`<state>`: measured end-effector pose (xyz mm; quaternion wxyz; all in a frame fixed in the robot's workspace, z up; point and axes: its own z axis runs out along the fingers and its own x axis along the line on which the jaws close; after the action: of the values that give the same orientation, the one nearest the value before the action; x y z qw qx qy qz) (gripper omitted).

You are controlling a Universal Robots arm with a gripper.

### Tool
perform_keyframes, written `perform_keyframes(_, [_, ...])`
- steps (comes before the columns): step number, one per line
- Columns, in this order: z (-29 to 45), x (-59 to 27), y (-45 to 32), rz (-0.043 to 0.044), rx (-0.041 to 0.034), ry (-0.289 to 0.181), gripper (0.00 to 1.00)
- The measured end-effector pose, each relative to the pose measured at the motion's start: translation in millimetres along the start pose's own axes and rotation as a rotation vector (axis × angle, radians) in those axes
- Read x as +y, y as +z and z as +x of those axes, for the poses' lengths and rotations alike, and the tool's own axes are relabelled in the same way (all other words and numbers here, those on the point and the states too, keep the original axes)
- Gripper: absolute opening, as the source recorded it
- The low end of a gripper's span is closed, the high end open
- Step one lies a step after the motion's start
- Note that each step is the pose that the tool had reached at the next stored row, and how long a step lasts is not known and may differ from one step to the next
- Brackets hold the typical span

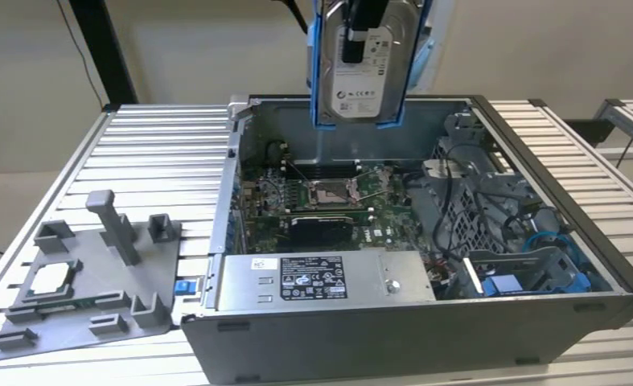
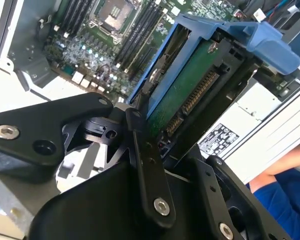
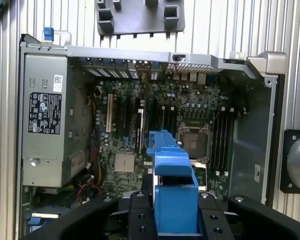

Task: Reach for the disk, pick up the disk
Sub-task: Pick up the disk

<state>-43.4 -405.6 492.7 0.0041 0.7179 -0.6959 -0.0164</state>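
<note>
Disk (image 1: 366, 68): held upright in the air above the far edge of the open computer case (image 1: 573, 322), clear of it, with bare wall behind.
Disk appearance: flat silver drive with a white printed label on its face in the exterior view; a blue bracket (image 1: 318, 72) runs down both long edges. In the second wrist view its green circuit-board underside (image 2: 190, 95) and a connector row show.
Gripper (image 1: 359, 32): clenched on the disk from above; black fingers (image 2: 150, 170) clamp the drive's end.
Open room: free air all around the hanging disk; the motherboard (image 3: 165, 125) lies below it inside the case.
Case edges: metal walls rise on all sides; a long grey box (image 1: 316, 277) sits along the near wall.
Table (image 1: 155, 153): ribbed metal; a grey fixture plate (image 1: 91, 281) lies at the exterior view's left, near the case.
</note>
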Motion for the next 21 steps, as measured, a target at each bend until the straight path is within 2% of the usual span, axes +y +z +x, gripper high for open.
perform_keyframes(11, [21.4,-1.3,-0.3,-0.0042,-0.0004,0.008,0.0])
perform_keyframes(21, [39.0,-6.7,-0.3,-0.0086,-0.0007,0.012,0.0])
